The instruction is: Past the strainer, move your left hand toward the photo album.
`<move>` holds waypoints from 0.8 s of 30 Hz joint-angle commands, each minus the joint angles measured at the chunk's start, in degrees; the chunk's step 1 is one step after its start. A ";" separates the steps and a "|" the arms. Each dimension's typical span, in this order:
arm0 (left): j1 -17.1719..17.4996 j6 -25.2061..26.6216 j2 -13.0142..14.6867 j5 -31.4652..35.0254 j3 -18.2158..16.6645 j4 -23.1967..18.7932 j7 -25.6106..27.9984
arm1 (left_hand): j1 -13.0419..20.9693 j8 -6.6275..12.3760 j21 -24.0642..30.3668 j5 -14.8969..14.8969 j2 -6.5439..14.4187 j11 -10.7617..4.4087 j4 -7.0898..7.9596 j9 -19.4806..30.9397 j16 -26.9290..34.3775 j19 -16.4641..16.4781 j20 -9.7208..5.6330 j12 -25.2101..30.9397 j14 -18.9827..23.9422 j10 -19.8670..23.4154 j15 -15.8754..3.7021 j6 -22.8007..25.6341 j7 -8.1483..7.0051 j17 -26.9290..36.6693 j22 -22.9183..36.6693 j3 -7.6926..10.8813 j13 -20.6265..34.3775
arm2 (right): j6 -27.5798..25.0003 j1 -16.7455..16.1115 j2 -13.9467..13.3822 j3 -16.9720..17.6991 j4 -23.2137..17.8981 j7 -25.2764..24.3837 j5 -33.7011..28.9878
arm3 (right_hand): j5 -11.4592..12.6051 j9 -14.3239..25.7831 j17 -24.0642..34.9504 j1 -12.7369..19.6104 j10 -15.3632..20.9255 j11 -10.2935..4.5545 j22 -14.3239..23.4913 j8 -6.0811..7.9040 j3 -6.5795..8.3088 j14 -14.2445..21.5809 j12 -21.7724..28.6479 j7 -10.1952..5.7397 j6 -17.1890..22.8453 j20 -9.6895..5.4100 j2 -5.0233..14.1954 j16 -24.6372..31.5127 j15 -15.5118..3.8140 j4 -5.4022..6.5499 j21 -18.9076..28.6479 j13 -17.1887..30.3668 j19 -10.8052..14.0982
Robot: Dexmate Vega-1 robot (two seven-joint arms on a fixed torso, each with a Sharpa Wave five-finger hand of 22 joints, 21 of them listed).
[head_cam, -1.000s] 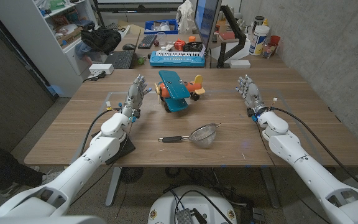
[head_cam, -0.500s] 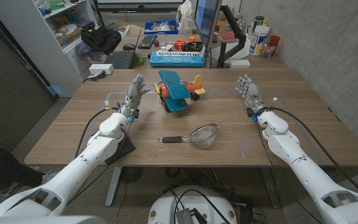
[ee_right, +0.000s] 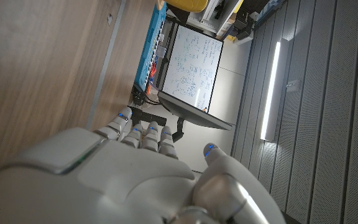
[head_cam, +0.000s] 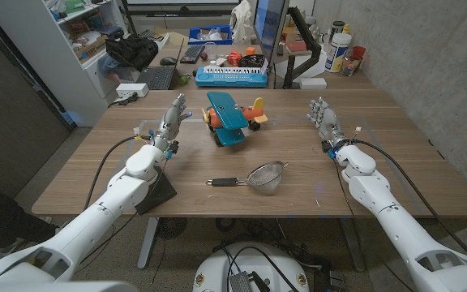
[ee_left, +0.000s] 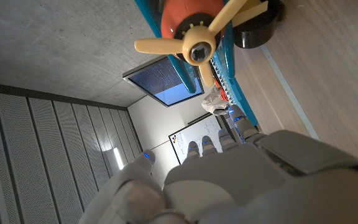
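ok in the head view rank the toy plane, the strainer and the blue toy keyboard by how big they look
Largest to smallest as they look:
1. strainer, handle included
2. toy plane, close to the strainer in span, so that order is unsure
3. blue toy keyboard, which sits farther from the camera, so it may really be larger

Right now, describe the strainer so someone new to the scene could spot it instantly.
On the wooden table, look toward the near edge, roughly midway between the two arms and in front of the blue toy airplane. The strainer lies there: a round metal mesh bowl with a thin dark handle pointing toward the left hand. It is grey mesh, unlike the colourful plane.
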 commanded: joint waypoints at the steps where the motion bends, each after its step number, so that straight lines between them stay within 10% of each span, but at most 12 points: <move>1: 0.95 0.21 2.65 3.31 -0.17 -3.04 1.29 | 0.61 0.24 0.11 0.43 6.41 0.37 -0.17 0.14 0.26 -13.85 0.27 0.28 -10.00 -8.03 0.21 -9.27 -0.61 0.15 0.24 0.09 0.13 | -0.57 -0.45 0.86 1.11 -0.47 0.45 -1.14 | 0.33 0.16 0.16 0.31 0.38 -0.24 0.19 0.54 0.26 -0.09 0.55 0.08 0.40 -2.71 5.31 0.24 -0.94 0.03 -0.14 0.29 -0.11; 24: 4.07 -0.07 5.87 5.60 -1.70 -8.08 2.13 | 0.85 0.15 0.03 0.37 6.25 0.68 -0.26 0.18 -0.02 -13.69 0.30 0.13 -10.04 -8.08 0.18 -9.15 -0.57 0.22 0.18 0.19 0.16 | -0.73 -1.06 1.49 1.71 -1.27 0.88 -1.70 | 0.36 0.17 0.13 0.34 0.73 -0.16 0.20 0.50 0.27 -0.01 0.64 -0.07 0.55 -2.79 5.29 0.18 -1.03 0.04 -0.40 0.30 -0.04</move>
